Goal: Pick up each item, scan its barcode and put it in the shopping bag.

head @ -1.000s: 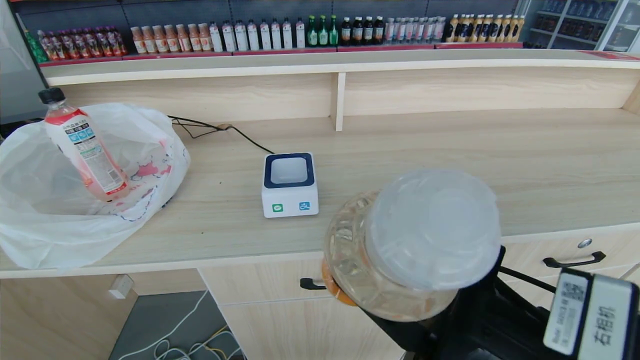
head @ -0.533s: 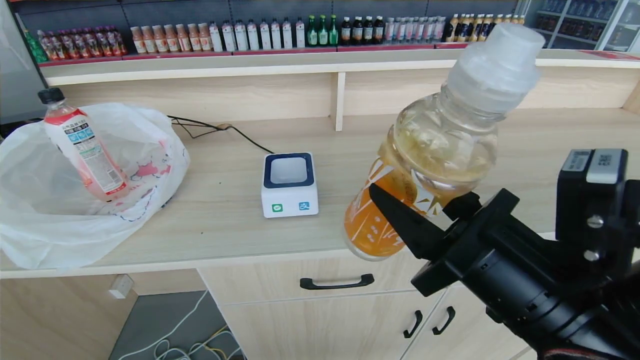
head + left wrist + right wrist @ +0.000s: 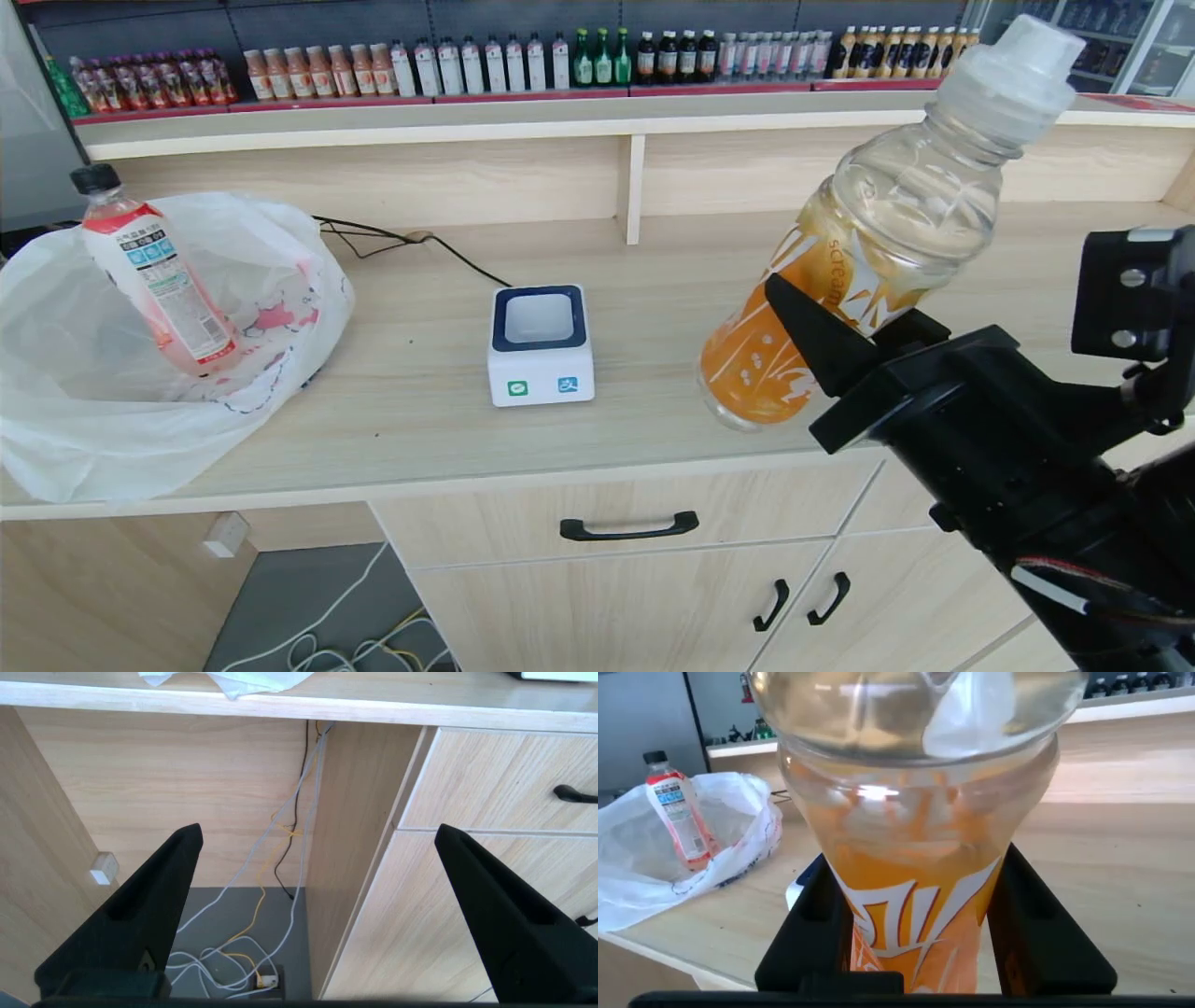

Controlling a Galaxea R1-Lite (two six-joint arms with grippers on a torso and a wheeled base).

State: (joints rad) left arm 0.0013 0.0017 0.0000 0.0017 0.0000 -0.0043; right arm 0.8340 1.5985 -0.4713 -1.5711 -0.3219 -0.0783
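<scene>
Right gripper (image 3: 854, 329): held above worktop (image 3: 653, 280) edge, clamping tilted orange bottle (image 3: 887, 233), cap upward.
Left gripper (image 3: 318, 833): spread wide, above worktop height.

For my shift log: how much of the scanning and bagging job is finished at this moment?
Done, by the look of it: the pink bottle stands inside the shopping bag. In hand: the right gripper holds the orange bottle, tilted, in the air to the right of the scanner, not over it. Left: scan this bottle and bag it. The left gripper is held open above the counter's height.
</scene>
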